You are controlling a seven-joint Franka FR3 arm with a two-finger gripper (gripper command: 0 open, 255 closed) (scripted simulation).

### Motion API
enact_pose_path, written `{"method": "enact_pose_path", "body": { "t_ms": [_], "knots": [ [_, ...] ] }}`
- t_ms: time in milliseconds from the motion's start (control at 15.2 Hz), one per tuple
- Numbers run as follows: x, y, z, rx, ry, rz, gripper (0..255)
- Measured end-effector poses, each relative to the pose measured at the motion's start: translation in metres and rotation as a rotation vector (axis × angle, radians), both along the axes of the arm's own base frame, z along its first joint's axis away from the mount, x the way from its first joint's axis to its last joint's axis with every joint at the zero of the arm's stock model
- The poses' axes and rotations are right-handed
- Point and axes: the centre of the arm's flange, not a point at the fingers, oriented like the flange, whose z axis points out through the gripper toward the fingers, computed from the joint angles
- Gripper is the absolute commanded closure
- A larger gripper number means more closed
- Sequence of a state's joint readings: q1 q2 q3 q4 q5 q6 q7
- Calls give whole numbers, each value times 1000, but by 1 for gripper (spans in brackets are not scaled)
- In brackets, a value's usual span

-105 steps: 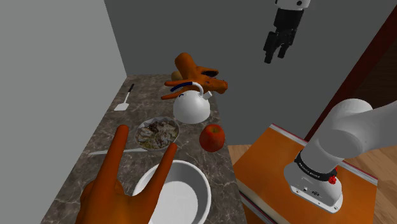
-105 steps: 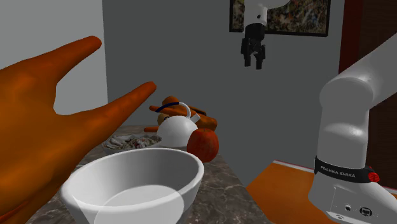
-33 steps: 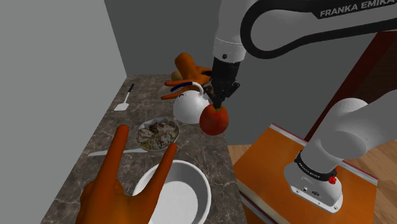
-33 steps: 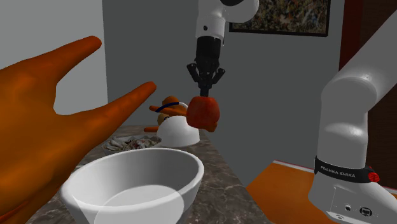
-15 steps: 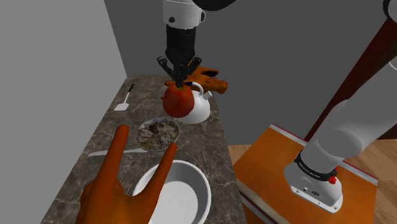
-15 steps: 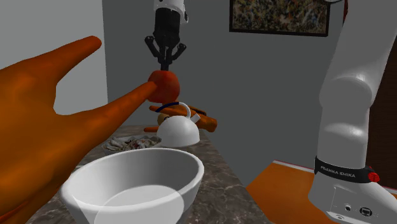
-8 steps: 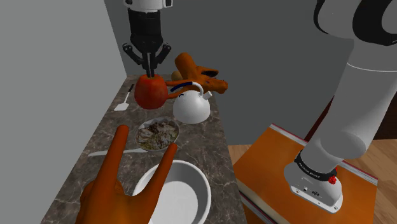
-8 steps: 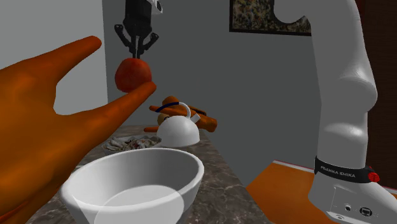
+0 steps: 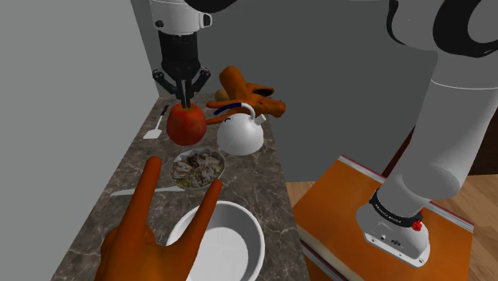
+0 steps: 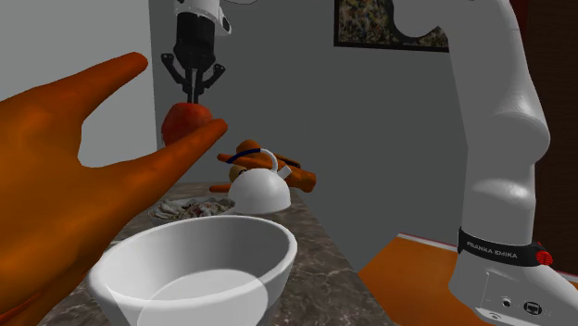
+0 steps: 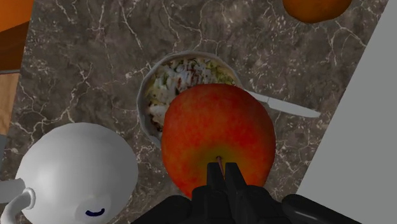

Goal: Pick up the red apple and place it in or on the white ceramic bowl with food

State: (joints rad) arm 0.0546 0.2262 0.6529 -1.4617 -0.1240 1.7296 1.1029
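Overhead, the red apple (image 9: 186,124) was held clear of the desk (image 9: 128,180) by the gripper (image 9: 183,100), which was pointed straight down. Its black fingers (image 11: 213,186) were pinched almost together on the top of the fruit, right at the stem. The apple was hung above the bowl with food (image 9: 173,171). In the wrist view part of that bowl's rim and some of its pale chopped filling were covered by the fruit, and the rest was left in sight past it. In the shoulder view a gap was seen between the underside of the apple and the bowl, so the two were not touching.

The bowl with food was set on the dark marbled desk, between a white kettle (image 9: 239,134) toward the back and a larger empty bowl (image 9: 254,239), also white, toward the front. A white knife (image 11: 283,107) was laid flat on the desk just beside the food bowl, on the side toward the grey wall (image 9: 72,96). A second utensil (image 9: 157,124) with a dark handle and a white blade was laid near that wall, further back.

A big orange hand figure (image 9: 152,231) was stood at the front of the desk with two long digits raised. In the second exterior view the lower part of the apple was hidden by the tip of one of them. An orange toy (image 9: 243,92) was placed behind the kettle at the far end. The white arm (image 9: 447,96) was raised from the orange-topped stand (image 9: 335,207) and arched across above the desk
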Motion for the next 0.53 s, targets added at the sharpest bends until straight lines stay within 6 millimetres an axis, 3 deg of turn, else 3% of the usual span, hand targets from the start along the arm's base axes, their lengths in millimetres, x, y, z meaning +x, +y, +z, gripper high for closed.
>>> {"method": "enact_pose_path", "body": {
  "t_ms": [528],
  "knots": [
    [1, 1, -43, 0, 0, 0, 255]
  ]
}}
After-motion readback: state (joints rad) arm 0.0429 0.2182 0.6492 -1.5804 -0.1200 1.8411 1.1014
